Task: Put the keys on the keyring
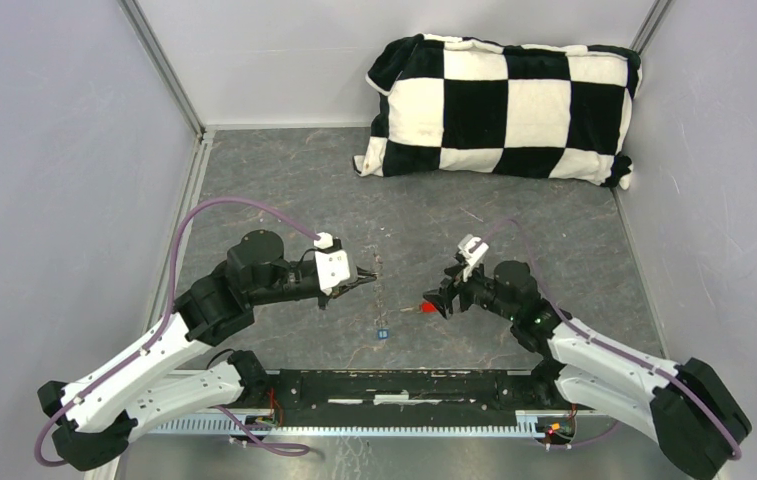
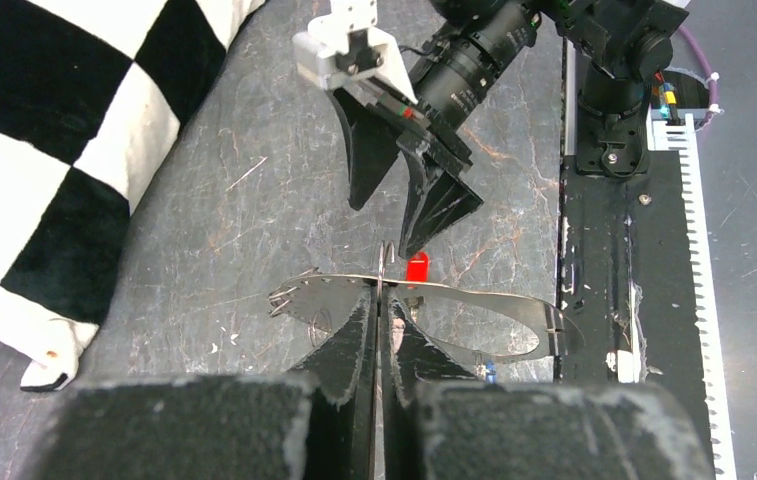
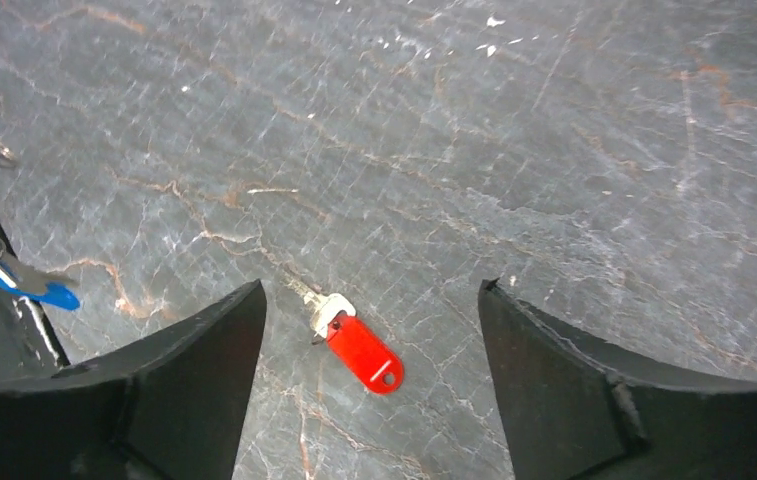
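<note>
Left end effector (image 2: 381,300): fingers pressed together, pinching the rim of the grey oval keyring with silvery edging (image 2: 514,310). The keyring is held clear above the dark grey marbled counter (image 1: 284,180), its loop spreading out to either side of the fingertips in the left wrist view.

Right end effector (image 3: 369,288): fingers spread wide, nothing between them in contact. It is angled down toward the counter, facing the left end effector, with the two near each other at mid-counter.

Small metal key with the red plastic head (image 3: 359,345): lying flat on the counter in the gap between the right fingers, touching neither. Its metal blade points away from the right wrist camera. In the left wrist view it sits just beyond the keyring's rim, under the right fingertips.

Small metal key with the blue plastic head (image 3: 34,285): visible at the left edge of the right wrist view, below the keyring. Whether it is threaded on the keyring cannot be determined.

Black-and-white chequered pillow (image 1: 499,105): at the far right of the counter against the back wall, well apart from both arms.
</note>
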`<act>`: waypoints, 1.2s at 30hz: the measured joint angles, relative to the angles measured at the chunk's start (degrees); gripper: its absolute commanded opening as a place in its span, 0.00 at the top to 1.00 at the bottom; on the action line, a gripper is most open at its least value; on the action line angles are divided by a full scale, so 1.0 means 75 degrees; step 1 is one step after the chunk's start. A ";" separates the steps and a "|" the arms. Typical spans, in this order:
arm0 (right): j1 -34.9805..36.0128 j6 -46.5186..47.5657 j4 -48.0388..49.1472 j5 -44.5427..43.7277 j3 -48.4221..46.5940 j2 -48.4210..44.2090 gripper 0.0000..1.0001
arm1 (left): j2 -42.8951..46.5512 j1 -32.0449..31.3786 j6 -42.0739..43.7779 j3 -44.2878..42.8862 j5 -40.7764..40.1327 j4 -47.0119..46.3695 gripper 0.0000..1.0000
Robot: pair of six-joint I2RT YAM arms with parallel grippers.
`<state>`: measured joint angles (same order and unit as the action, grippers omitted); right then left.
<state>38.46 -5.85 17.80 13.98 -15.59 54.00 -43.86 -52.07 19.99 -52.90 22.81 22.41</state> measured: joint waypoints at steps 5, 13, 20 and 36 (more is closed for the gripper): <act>-0.0009 -0.0568 0.0495 -0.0271 0.0277 -0.0128 0.46 | -0.0012 0.0032 -0.0076 -0.0012 -0.0012 -0.0006 0.98; -0.0009 -0.1078 -0.0519 -0.0356 -0.0860 0.0207 0.11 | -0.0038 0.0035 -0.0085 -0.0090 -0.0026 -0.0003 0.98; 0.0143 -0.1513 -0.1510 -0.0705 -0.1894 0.1533 0.34 | -0.0038 0.0035 -0.0087 -0.0105 -0.0032 -0.0006 0.98; 0.3226 -0.2722 -0.2532 -0.4835 -0.1944 0.2914 0.60 | -0.0035 0.0035 -0.0090 -0.0105 -0.0029 -0.0006 0.98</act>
<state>62.65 -26.26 -1.19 -22.28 -30.17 75.85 -44.12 -51.81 19.31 -53.69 22.59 22.37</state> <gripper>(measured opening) 0.438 0.043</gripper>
